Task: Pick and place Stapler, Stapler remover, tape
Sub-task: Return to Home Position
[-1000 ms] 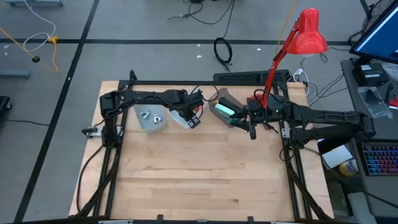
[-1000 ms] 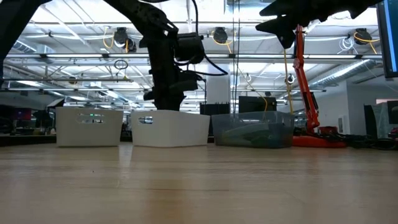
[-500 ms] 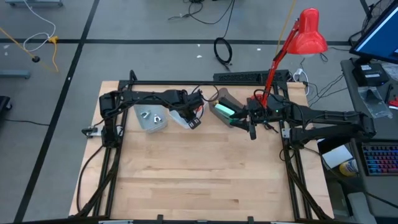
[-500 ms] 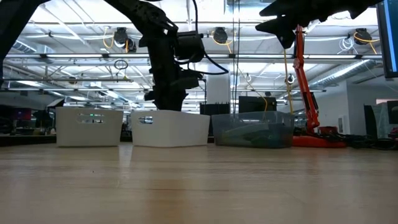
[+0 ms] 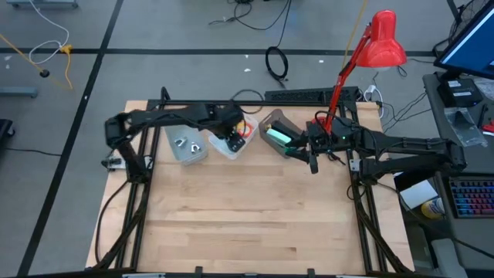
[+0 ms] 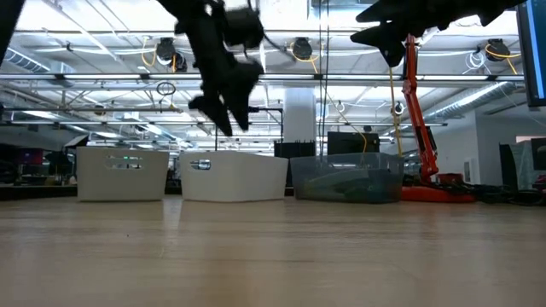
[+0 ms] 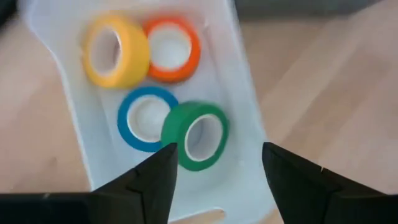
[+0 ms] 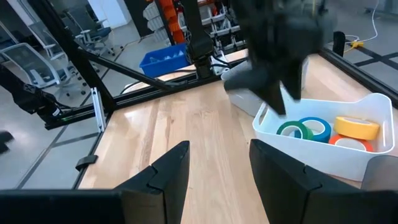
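Observation:
Four tape rolls lie in the middle white bin (image 7: 245, 81): yellow (image 7: 115, 50), orange (image 7: 171, 48), blue (image 7: 144, 118) and green (image 7: 196, 135). The green roll leans on the blue one. My left gripper (image 7: 217, 177) hangs open above this bin (image 6: 235, 175), touching nothing. The left white bin (image 5: 185, 148) holds small metal stapler removers (image 5: 185, 143). A green stapler (image 5: 276, 137) lies in the clear bin (image 5: 279, 127) to the right. My right gripper (image 5: 312, 164) waits open and empty beside that clear bin.
The three bins stand in a row along the table's far edge. A red desk lamp (image 5: 382, 38) stands at the far right corner. Bare wooden table (image 5: 247, 216) stretches from the bins to the near edge.
My left gripper has risen out of the middle white bin and now hangs well above its rim; the arm's elbow has swung toward the table's left edge. The tape rolls in the bin have come into sight from above.

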{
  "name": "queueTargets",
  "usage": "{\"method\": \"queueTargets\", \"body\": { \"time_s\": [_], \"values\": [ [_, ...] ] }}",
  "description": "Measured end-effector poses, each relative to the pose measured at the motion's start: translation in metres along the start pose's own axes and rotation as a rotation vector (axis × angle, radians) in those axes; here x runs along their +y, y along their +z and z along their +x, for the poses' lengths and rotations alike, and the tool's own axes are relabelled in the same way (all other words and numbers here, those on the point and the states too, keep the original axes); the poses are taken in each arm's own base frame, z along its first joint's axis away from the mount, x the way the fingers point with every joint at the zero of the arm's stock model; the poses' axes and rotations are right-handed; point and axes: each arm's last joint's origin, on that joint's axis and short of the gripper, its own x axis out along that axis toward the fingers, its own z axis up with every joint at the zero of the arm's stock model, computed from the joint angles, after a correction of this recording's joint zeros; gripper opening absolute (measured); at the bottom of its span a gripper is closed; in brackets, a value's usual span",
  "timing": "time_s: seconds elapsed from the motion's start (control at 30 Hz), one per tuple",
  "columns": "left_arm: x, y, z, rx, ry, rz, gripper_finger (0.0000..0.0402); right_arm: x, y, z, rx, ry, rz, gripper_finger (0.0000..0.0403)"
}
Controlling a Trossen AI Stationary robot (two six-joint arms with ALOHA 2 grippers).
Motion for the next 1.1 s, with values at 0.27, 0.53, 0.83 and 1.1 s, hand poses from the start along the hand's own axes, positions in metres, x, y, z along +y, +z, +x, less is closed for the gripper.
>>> {"method": "queueTargets", "body": {
  "time_s": [0.27,0.53,0.83,1.1],
  "values": [
    [-0.008,-0.015,-0.092,-0.239,-0.062,0.009,0.0235,-0.003,0.001,-0.001,-0.004,-0.020,-0.002,0.0160],
    [-0.013,-0.045,-0.161,-0.400,-0.193,-0.062,0.0237,-0.007,-0.002,-0.002,0.023,-0.043,0.064,0.0160],
    [-0.028,-0.078,-0.201,-0.495,-0.278,0.116,0.0237,-0.006,-0.001,-0.006,0.022,-0.042,0.028,0.0160],
    [-0.038,-0.113,-0.222,-0.579,-0.288,0.197,0.0237,-0.001,-0.003,-0.029,0.039,-0.048,0.016,0.0160]
  ]
}}
